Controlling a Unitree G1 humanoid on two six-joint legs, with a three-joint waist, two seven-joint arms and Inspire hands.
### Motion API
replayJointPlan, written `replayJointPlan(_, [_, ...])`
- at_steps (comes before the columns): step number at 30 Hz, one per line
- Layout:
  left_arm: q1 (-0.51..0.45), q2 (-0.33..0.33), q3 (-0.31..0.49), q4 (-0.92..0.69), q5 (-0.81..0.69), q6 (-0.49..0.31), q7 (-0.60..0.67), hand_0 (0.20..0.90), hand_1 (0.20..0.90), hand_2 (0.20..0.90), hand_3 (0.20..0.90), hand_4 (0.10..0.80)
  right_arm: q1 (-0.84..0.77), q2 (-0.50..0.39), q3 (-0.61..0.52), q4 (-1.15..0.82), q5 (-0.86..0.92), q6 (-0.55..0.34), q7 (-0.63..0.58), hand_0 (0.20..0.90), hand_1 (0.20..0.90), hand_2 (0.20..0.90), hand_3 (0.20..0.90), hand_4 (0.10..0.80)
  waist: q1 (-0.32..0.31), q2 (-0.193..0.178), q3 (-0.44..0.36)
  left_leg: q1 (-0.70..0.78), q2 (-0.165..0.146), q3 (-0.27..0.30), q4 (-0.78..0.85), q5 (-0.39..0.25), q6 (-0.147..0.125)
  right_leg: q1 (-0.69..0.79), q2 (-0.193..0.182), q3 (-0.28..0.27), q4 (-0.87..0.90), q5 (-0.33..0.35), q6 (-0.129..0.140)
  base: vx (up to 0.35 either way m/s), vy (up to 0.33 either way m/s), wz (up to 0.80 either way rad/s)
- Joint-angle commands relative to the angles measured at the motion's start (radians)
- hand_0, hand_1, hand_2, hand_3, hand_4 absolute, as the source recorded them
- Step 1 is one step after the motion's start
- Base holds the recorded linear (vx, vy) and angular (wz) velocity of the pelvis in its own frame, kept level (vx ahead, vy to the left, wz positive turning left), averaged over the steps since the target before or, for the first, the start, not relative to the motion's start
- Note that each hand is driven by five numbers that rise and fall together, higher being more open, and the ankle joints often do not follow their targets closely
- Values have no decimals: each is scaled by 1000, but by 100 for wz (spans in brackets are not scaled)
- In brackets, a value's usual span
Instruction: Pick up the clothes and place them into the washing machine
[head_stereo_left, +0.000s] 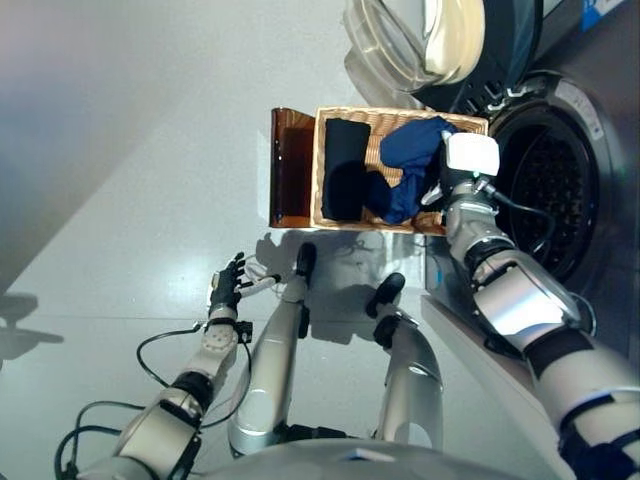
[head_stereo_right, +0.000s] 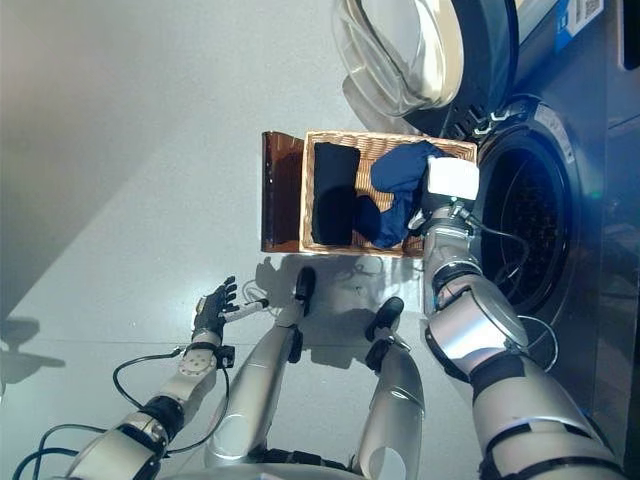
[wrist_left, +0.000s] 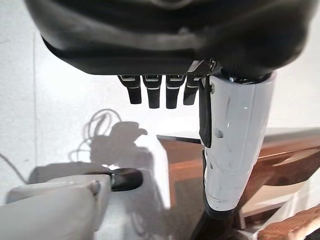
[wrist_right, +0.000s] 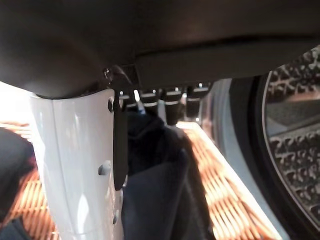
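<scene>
Hiding its own fingertips behind the white wrist block in the head views, the right robot hand (head_stereo_left: 452, 190) sits over the wicker basket (head_stereo_left: 350, 120) at the edge of a blue garment (head_stereo_left: 410, 165); its wrist view shows the fingers (wrist_right: 172, 107) straight over the dark blue cloth (wrist_right: 160, 190) with the white-covered thumb beside it, so it is open and not gripping the garment. A second, darker piece of clothing (head_stereo_left: 345, 170) lies in the basket's other half, its shape hard to make out. The basket rests on a brown translucent stand, which juts out on the side away from the washing machine's open drum (head_stereo_left: 545, 190). The drum's perforated wall is partly cut off by the frame edge. The machine's round door (head_stereo_left: 420, 40) stands swung open above the basket, only partly in view. A blue label shows at the top corner of the machine, too small to read. The left robot hand (head_stereo_left: 225, 285) hangs low over the floor, well apart from the basket, fingers straight and holding nothing.
</scene>
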Motion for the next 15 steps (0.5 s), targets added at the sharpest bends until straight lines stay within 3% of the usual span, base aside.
replayJointPlan(1, [1, 30, 0, -32, -8, -44, 39, 900, 900, 900, 900, 800, -114, -76, 59, 35, -27, 23, -8, 900, 900, 900, 900, 800, 25, 38, -38, -67, -1, 24, 110, -87, -68, 53, -22, -2, -25, -6, 60, 25, -14, 9])
replayJointPlan(7, [13, 22, -4, -70, 11, -32, 23, 900, 900, 900, 900, 800, -121, -95, 59, 66, -30, 34, 53, 900, 900, 900, 900, 800, 41, 58, -32, -68, -13, 10, 98, -78, -68, 55, -28, -11, -16, -15, 58, 25, -14, 11])
replayJointPlan(9, [18, 22, -1, -62, 17, -28, 20, 900, 900, 900, 900, 800, -117, -100, 57, 65, -27, 31, 62, 518, 518, 518, 518, 527, 41, 60, -30, -64, -15, 8, 97, -76, -68, 57, -29, -12, -11, -15, 57, 10, -4, 9])
replayJointPlan(11, [19, 20, 1, -53, 18, -27, 20, 900, 900, 900, 900, 800, -118, -100, 57, 62, -25, 31, 62, 200, 200, 200, 200, 300, 40, 60, -27, -59, -17, 6, 91, -75, -67, 58, -28, -9, -14, -14, 57, 3, -4, 6])
replayJointPlan(15, [18, 17, 2, -41, 15, -25, 19, 900, 900, 900, 900, 800, -120, -103, 55, 67, -25, 32, 63, 200, 200, 200, 200, 300, 36, 62, -23, -59, -18, 4, 85, -70, -68, 56, -28, -4, -15, -12, 57, 0, 0, 0])
